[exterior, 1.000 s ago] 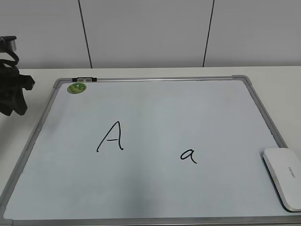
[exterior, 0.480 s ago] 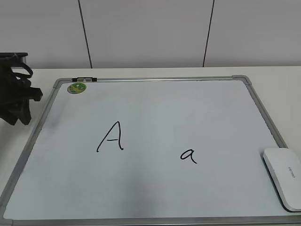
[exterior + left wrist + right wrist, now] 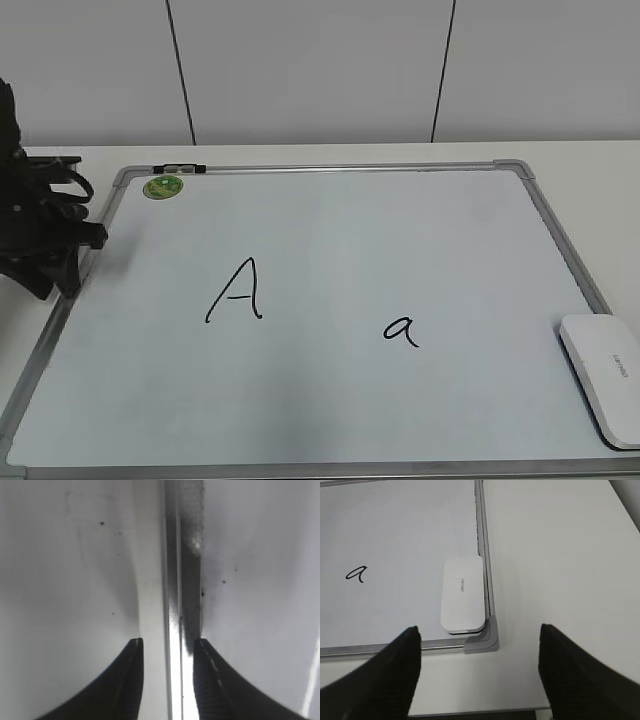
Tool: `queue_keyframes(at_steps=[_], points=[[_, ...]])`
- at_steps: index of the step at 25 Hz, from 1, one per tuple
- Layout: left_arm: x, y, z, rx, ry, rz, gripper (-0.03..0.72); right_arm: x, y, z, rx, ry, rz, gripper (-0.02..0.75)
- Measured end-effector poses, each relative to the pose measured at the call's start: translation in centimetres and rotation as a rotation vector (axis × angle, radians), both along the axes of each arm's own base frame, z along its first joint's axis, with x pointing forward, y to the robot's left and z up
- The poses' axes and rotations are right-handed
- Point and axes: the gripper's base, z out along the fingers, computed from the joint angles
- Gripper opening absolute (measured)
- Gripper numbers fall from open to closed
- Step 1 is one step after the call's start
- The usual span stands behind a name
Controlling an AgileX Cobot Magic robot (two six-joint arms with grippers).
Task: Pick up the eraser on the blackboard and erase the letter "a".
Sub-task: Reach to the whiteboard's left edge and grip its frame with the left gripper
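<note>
Right wrist view: right hand (image 3: 477, 670) wide open, empty, above eraser (image 3: 463, 594).

The left gripper (image 3: 75, 262) has moved inward — now over the blackboard (image 3: 330, 440) frame's left edge.

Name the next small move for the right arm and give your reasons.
Probably lower the right gripper forward onto the eraser. Its jaws are wide open and empty, the eraser lies untouched in the blackboard's corner just ahead, and the letter "a" is unerased. The left gripper sits far off over the frame.
</note>
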Motion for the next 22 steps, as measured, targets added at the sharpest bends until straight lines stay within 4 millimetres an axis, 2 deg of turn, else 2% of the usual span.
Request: queue_keyframes(at_steps=[16,18,22], points=[[0.61,-0.16,-0.92,-0.014,-0.003,0.011,0.241,0.00,0.00,0.00,0.000,0.000,0.000,0.545],[0.59,-0.18,-0.92,-0.017,-0.002,0.013,0.214,0.00,0.00,0.00,0.000,0.000,0.000,0.545],[0.59,-0.26,-0.92,-0.026,-0.001,0.020,0.106,0.00,0.00,0.00,0.000,0.000,0.000,0.545]])
